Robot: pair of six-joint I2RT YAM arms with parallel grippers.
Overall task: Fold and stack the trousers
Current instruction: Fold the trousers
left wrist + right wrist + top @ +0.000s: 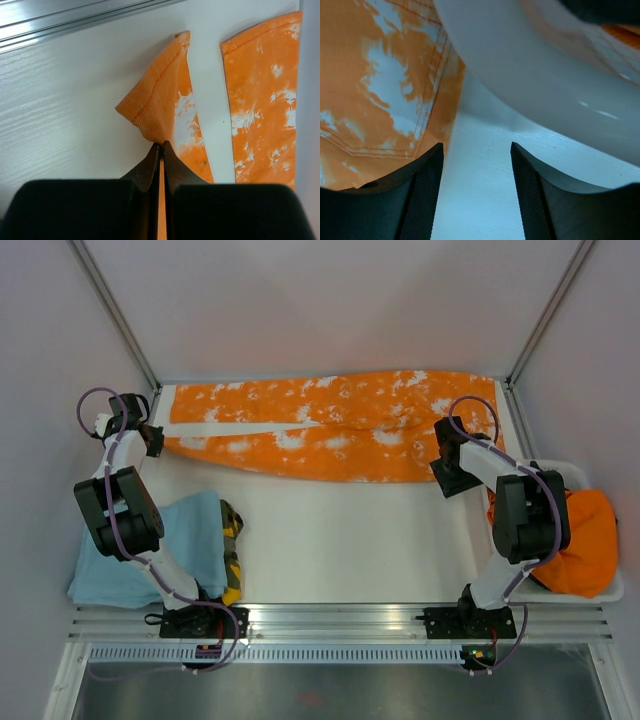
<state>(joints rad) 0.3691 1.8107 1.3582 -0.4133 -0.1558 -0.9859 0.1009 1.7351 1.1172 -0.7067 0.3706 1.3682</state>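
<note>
Orange trousers with white blotches (330, 430) lie stretched across the far side of the table, legs pointing left. My left gripper (161, 146) is shut on the hem of the nearer leg (160, 105), which is lifted and creased; the other leg (265, 95) lies flat beside it. In the top view the left gripper (152, 440) is at the trousers' left end. My right gripper (476, 147) is open and empty over bare table beside the waist end (380, 90); in the top view it (447, 478) is at the trousers' right end.
A folded light blue garment (150, 545) with a camouflage one (232, 540) lies at the near left. A white bin (604, 585) at the right holds an orange garment (585, 540); its rim (545, 80) is close to my right gripper. Enclosure walls surround the table.
</note>
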